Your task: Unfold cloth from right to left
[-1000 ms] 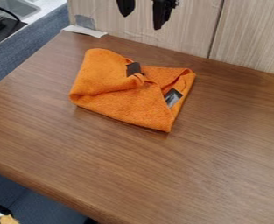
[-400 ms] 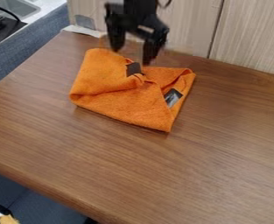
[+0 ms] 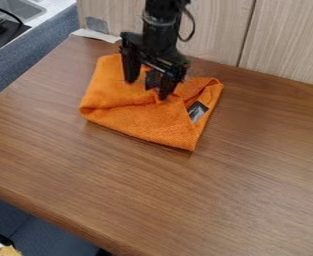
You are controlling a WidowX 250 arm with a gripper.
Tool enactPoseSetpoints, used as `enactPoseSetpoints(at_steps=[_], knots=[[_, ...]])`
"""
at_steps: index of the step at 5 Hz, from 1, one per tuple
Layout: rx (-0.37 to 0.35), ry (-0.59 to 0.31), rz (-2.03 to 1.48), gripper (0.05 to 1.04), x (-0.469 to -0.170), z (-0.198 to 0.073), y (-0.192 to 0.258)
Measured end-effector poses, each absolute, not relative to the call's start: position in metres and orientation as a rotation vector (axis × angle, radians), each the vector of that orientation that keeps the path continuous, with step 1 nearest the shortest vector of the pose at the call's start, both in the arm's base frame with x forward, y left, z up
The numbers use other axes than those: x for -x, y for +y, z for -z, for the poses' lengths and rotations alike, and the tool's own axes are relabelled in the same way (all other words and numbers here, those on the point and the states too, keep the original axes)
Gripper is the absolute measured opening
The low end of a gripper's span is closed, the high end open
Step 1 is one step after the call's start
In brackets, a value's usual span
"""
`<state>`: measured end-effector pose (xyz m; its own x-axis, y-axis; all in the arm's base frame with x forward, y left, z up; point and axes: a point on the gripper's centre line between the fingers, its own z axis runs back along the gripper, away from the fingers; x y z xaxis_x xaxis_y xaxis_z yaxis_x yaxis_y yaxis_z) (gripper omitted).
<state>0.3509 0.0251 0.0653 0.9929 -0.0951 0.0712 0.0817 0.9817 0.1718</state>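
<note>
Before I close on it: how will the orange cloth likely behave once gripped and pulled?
The orange cloth looks floppy, judging by its soft folds and creases. Its fuzzy weave suggests decent grip, little slipping. Overlapping layers could drag along together if pinched deep.

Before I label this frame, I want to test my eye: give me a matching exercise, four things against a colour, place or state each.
1. Gripper
2. Cloth
3. Table
4. Sink

A. Brown, beneath the orange item
B. In the view's upper left corner
C. Black, fingers apart
D. Orange, partly folded over

Pairs: 1-C, 2-D, 3-A, 4-B
</note>
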Motion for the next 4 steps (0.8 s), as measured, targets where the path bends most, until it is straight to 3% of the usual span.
enactPoseSetpoints(at_steps=[2,3,4], knots=[[-0.168,-0.085,0.075,0.367,-0.3509,-0.0649,0.025],[-0.169,-0.081,0.076,0.164,-0.3497,-0.063,0.0251],[-0.162,-0.076,0.085,0.067,-0.3489,-0.0632,0.024]])
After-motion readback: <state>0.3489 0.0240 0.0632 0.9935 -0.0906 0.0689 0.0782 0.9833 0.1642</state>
